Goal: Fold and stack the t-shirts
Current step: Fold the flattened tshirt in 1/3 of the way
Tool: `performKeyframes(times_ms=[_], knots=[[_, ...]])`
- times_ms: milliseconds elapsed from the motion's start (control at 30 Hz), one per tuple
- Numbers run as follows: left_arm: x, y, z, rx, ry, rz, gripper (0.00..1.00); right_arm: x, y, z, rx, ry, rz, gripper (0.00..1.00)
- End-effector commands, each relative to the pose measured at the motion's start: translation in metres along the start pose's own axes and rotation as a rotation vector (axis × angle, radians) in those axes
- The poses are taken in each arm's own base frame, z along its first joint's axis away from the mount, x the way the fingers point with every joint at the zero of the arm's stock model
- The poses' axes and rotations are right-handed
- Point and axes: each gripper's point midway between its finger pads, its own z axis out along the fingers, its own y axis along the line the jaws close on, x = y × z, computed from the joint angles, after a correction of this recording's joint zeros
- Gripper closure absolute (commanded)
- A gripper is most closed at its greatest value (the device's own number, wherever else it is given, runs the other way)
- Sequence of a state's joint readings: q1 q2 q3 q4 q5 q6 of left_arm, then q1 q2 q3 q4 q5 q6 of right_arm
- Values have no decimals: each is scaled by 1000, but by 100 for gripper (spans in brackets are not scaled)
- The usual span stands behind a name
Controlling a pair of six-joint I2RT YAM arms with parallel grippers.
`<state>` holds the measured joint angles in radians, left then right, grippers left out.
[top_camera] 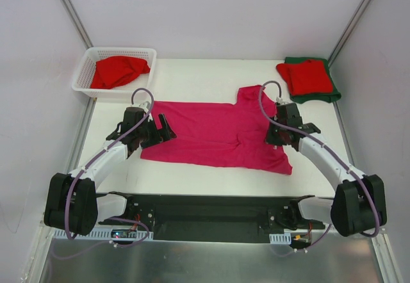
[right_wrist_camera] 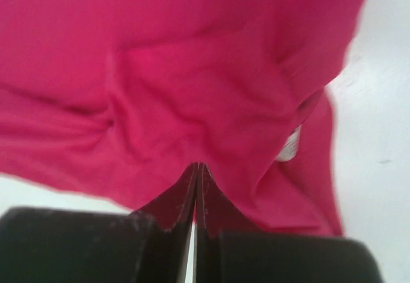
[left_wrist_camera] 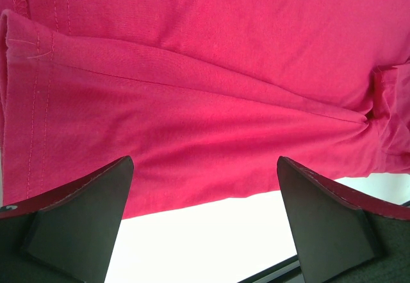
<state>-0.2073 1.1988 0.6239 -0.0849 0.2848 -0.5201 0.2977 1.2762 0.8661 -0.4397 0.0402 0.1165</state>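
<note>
A bright magenta-pink t-shirt (top_camera: pixel 211 132) lies spread across the middle of the table, one sleeve pointing to the back right. My left gripper (top_camera: pixel 163 131) hovers open at its left end. In the left wrist view the fingers (left_wrist_camera: pixel 96 206) stand wide apart over the shirt's near edge (left_wrist_camera: pixel 192 193) with nothing between them. My right gripper (top_camera: pixel 272 134) moves above the shirt's right part. Its tips (right_wrist_camera: pixel 200 164) are shut together and wrinkled pink cloth (right_wrist_camera: pixel 192 72) gathers toward them. A folded red t-shirt (top_camera: pixel 307 77) rests on a folded dark green one (top_camera: pixel 317 96) at the back right.
A white lattice basket (top_camera: pixel 83 72) at the back left holds a crumpled red t-shirt (top_camera: pixel 118 70). The black base rail (top_camera: pixel 205 212) runs along the near edge. Walls close in on both sides.
</note>
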Motion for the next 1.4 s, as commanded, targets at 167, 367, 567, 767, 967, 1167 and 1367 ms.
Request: performKeyframes(times_ms=[167, 367, 567, 767, 967, 1167, 1367], knots=[[-8, -8, -1, 45, -21, 6, 5, 61, 47, -21, -349, 101, 211, 99], [-7, -10, -1, 55, -19, 4, 5, 83, 24, -23, -237, 118, 293, 99], [-6, -11, -1, 64, -13, 3, 5, 98, 17, -19, -213, 106, 460, 99], [-5, -11, 0, 64, -13, 4, 5, 111, 23, -10, -278, 106, 576, 99], [-4, -10, -1, 61, -15, 4, 5, 86, 8, -26, -211, 9, 538, 99], [-4, -11, 1, 68, -8, 1, 5, 64, -20, -51, -97, -49, 528, 99], [-4, -11, 3, 73, -5, 1, 5, 55, -5, -40, -355, -55, 687, 99]])
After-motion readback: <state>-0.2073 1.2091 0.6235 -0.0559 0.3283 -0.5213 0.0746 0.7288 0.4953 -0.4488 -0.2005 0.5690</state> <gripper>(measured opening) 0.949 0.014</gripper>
